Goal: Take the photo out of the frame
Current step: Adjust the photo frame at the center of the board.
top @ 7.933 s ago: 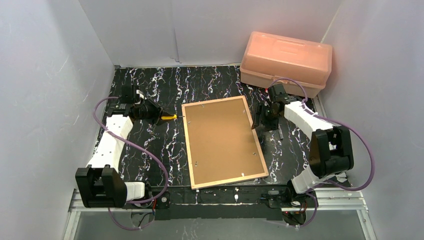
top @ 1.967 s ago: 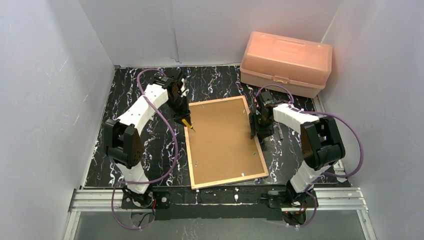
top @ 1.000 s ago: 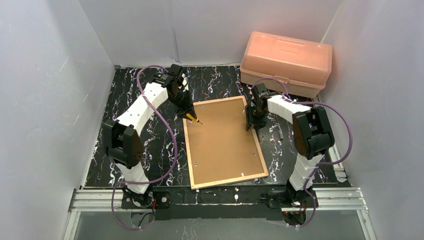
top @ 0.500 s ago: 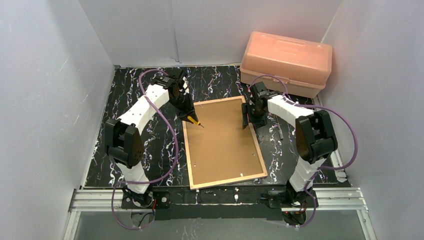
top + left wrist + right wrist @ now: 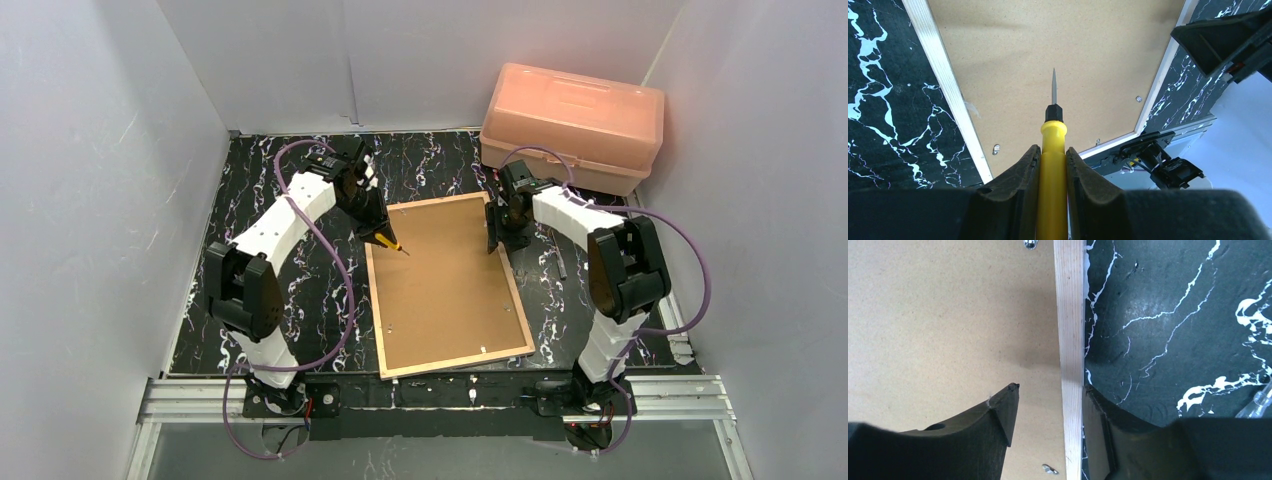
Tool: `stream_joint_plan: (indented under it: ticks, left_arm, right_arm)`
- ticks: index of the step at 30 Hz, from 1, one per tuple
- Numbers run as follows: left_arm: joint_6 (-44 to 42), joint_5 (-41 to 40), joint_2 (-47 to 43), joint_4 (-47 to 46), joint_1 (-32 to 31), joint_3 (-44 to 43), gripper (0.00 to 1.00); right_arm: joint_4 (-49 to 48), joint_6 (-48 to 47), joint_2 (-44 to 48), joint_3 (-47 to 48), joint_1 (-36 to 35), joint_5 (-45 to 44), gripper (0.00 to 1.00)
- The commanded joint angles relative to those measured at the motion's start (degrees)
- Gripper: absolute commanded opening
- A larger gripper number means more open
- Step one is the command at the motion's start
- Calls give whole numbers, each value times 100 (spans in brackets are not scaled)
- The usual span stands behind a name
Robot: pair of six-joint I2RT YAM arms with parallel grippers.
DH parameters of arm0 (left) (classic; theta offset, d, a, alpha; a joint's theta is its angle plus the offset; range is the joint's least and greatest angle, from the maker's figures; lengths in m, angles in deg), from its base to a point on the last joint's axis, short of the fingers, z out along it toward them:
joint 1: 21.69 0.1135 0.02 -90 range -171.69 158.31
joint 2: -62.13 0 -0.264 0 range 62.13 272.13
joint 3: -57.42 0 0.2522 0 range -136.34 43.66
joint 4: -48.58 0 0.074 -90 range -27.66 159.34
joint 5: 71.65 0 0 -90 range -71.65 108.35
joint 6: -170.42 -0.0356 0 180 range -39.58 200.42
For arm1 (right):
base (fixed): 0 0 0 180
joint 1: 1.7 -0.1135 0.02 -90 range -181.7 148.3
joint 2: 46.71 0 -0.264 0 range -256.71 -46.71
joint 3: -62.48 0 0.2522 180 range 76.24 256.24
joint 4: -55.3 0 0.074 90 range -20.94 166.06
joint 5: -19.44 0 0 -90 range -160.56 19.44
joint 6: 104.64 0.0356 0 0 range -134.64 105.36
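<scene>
Clamping the yellow screwdriver (image 5: 1053, 132) in my left claw (image 5: 1052, 151) over the backing board (image 5: 1058, 45), my right claw (image 5: 1050, 389) open astride the face-down frame's (image 5: 1070, 315) edge, I could slip off a metal tab (image 5: 996, 148) and gouge through to the photo hidden underneath.

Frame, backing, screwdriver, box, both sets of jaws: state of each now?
Frame: flat on the table, back side up.
Backing board: seated in the frame, not lifted.
Photo: not visible.
Left gripper: jaws shut on the screwdriver.
Screwdriver: tip over the backing board.
Right gripper: jaws open, straddling the frame's right edge.
Pink box: lid shut.
</scene>
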Motion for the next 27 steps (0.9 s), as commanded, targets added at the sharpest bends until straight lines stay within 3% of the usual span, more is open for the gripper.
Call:
stream_joint_plan:
  ticks: [1, 14, 19, 23, 27]
  left_arm:
    - [-40, 107, -340, 80, -46, -68, 0]
    - [-81, 174, 25, 112, -39, -523, 0]
    - [3, 260, 368, 80, -61, -906, 0]
    - [189, 264, 649, -95, -166, -1179, 0]
    - [424, 162, 980, -349, -356, -1520, 0]
  right_arm:
    - [-59, -7, -259, 269, 2, 25, 55]
    - [-406, 148, -425, 288, -268, 1284, 42]
    - [-387, 117, -381, 235, -437, 1326, 45]
    - [-255, 50, -331, 231, -427, 1148, 55]
    - [-93, -78, -265, 253, -424, 1052, 54]
